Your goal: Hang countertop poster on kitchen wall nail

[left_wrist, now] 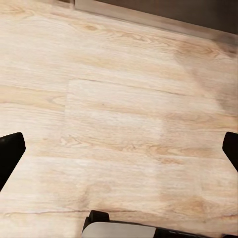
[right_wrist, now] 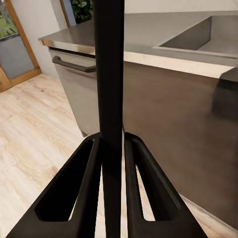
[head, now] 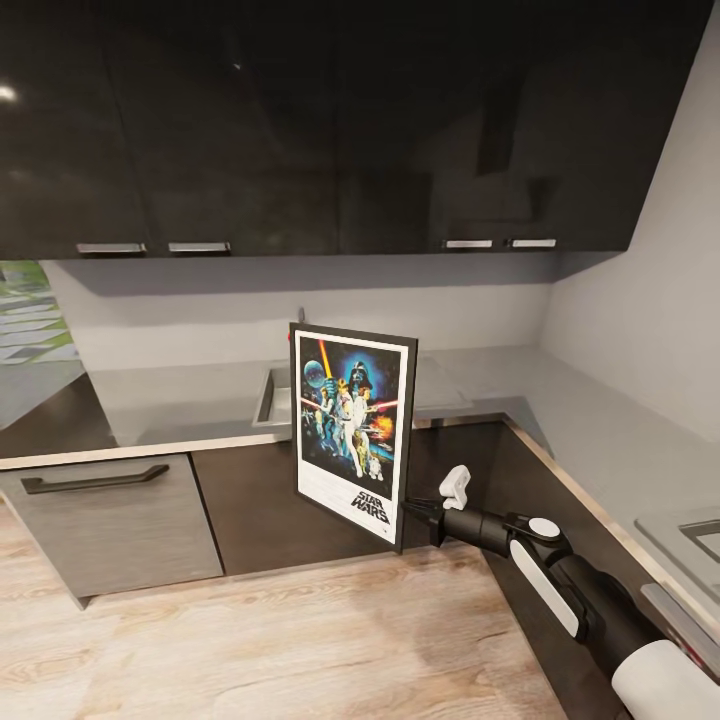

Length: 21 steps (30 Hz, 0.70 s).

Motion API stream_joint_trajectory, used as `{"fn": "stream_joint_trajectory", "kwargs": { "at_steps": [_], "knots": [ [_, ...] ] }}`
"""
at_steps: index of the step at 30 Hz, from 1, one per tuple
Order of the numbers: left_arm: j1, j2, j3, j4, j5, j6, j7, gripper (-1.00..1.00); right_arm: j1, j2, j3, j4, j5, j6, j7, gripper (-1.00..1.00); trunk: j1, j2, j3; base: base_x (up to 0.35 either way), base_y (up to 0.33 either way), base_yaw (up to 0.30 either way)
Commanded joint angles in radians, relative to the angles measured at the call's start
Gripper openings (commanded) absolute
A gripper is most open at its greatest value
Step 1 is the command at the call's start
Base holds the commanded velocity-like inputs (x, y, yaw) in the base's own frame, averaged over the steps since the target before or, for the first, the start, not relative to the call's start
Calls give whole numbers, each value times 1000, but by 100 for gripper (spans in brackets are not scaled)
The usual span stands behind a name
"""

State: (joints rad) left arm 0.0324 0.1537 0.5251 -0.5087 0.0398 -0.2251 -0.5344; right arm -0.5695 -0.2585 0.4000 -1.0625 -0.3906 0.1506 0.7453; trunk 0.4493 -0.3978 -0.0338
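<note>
Dark glossy cabinets hang over the grey kitchen countertop. Clear of it, the poster stands upright, its edge clamped in the right gripper. Keep it vertical while turning toward a wall; no nail is discernible yet. Left gripper spread wide above the floor.

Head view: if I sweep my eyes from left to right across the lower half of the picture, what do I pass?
Grey drawer front with a dark handle → the poster, held upright off the countertop → the right gripper clamping its lower right edge → the right arm.
</note>
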Motion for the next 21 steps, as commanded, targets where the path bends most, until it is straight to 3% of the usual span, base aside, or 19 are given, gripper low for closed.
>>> {"fn": "stream_joint_trajectory", "kwargs": {
  "at_steps": [1,21],
  "knots": [
    [0,0,3,-1,4,1,-7,100,-1,-1,2,-1,-13,10,2,-100,1,-2,-2,0,0,0],
    [0,0,3,-1,4,1,-7,100,-1,-1,2,-1,-13,10,2,-100,1,-2,-2,0,0,8]
  ]
}}
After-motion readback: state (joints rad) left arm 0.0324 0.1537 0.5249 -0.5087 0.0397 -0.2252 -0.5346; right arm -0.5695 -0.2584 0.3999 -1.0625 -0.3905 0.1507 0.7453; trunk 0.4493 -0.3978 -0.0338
